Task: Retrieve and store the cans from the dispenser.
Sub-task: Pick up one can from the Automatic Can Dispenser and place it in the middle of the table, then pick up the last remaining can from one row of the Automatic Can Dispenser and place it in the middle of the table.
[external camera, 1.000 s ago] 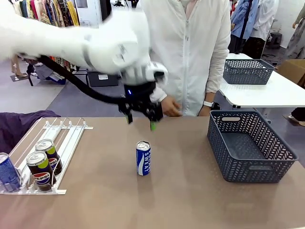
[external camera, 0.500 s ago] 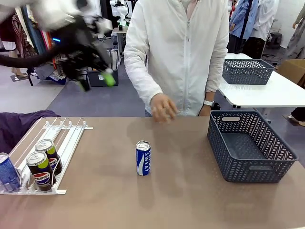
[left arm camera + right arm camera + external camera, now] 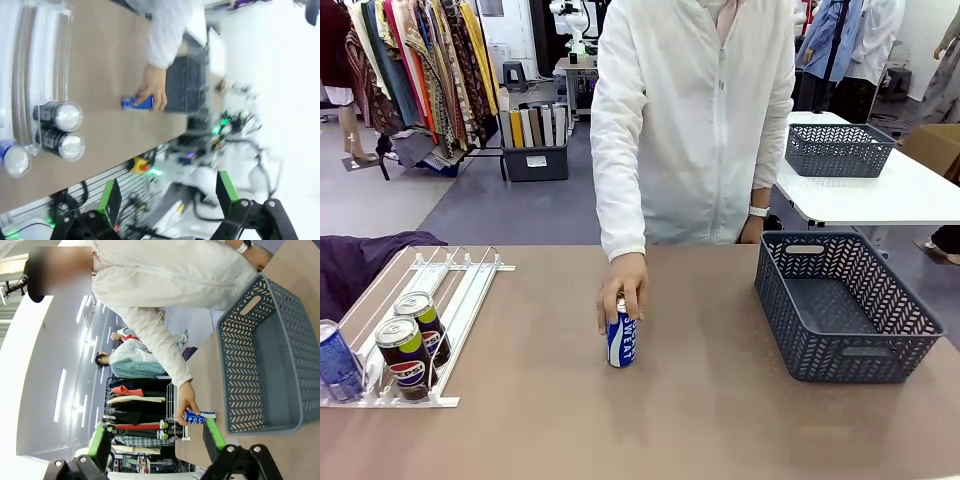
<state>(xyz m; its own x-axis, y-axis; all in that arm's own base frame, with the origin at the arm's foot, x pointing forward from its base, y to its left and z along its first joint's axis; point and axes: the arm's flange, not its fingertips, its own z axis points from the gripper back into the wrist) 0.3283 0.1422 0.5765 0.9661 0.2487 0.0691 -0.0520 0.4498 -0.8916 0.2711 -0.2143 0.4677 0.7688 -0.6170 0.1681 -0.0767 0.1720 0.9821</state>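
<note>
Two tools hold their jaws wide, with nothing between the green pads of either. The left tool (image 3: 167,200) hangs high and looks down on the table (image 3: 720,430). The right tool (image 3: 156,445) is off at the right and also well clear of it.

Near the middle of the table a blue-and-white can (image 3: 621,342) stands upright. The person's hand (image 3: 623,285) reaches down from the far side, its fingers closed over the can's silver top.

At the left lies the dispenser (image 3: 460,272), its white rails running from far to near. Two black and yellow-green cans (image 3: 404,357) stand one behind the other in one lane at its near end, the front one against the clear stop. A blue can (image 3: 338,362) stands in the lane just left of them, partly cut by the picture's edge.

At the right, well apart from the middle can, sits a dark grey mesh basket (image 3: 847,352).
</note>
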